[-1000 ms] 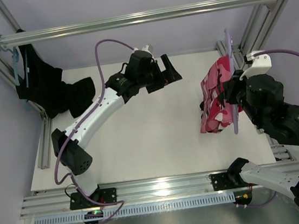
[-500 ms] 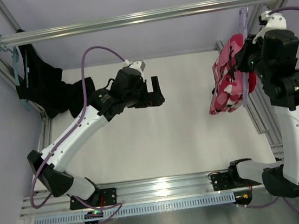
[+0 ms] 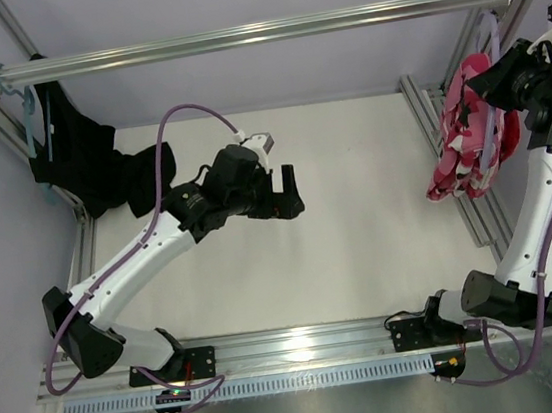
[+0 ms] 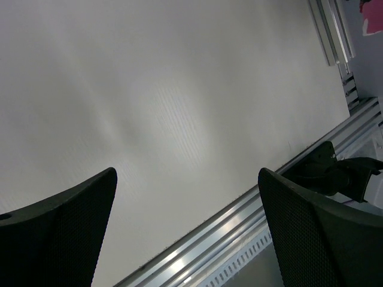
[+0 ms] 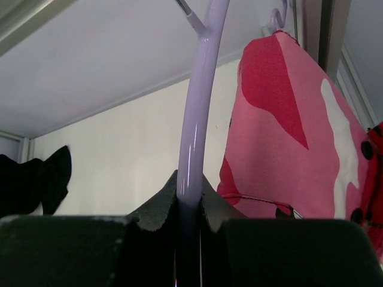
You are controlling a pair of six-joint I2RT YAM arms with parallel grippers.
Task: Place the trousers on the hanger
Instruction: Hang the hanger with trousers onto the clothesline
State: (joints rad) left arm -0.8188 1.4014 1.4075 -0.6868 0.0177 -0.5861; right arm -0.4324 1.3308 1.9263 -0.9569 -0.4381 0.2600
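Up at the far right, hanger and trousers held off the table.
The right gripper [image 5: 188, 194] pinches the stem of the pale lilac hanger [image 5: 200, 89]. The camouflage trousers [image 3: 457, 139] hang bunched from it, over the right edge of the white table [image 3: 359, 226] and near the right end of the top rail [image 3: 235, 38]. The left gripper [image 4: 187, 179] hovers over mid-table with its fingers spread wide, holding nothing. A black garment [image 3: 89, 164] hangs beside a teal hanger [image 3: 27, 108] at the far left.
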